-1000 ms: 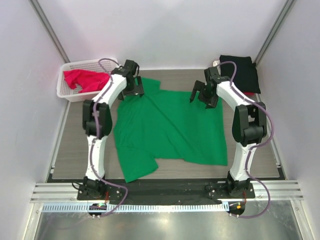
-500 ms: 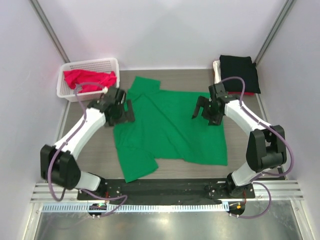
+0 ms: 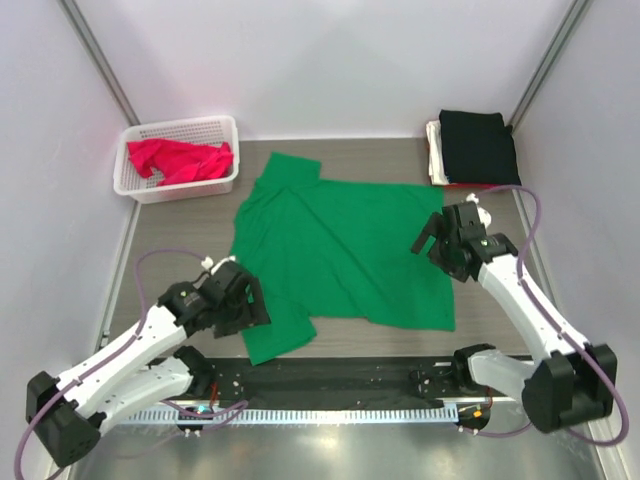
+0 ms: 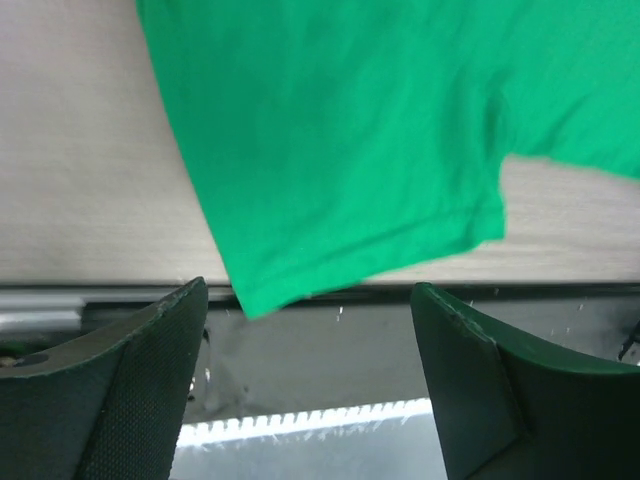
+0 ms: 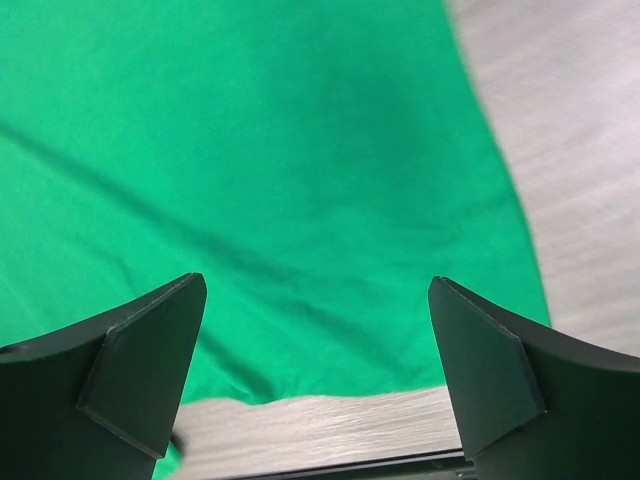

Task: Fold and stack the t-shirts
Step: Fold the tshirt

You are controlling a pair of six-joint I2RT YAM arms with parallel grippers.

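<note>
You are working the first fold of the green t-shirt, as I read it. It is lying spread flat in the middle of the table, with no fold in it yet. One sleeve is pointing toward 12 o'clock, and the other is reaching toward 7 o'clock and just overhanging the near edge.

Your left gripper is hovering at the shirt's 7 o'clock corner. Its jaws are spread wide and carrying nothing. In the left wrist view, the sleeve hem is sitting just ahead of the gap between the fingers.

Your right gripper is hanging over the shirt's 3 o'clock edge, also spread wide and empty. In its wrist view, the cloth's side edge and near corner are lying by the right finger.

The red-pink shirt is waiting in the white basket at 10 o'clock. The black shirt is topping the finished stack at 2 o'clock, with a white one showing under it.

The next move is likely calling for both grippers to drop to the table and pinch the cloth at its edges. Take care at the overhanging sleeve, where the fingers could be catching the table's lip instead of the fabric.
</note>
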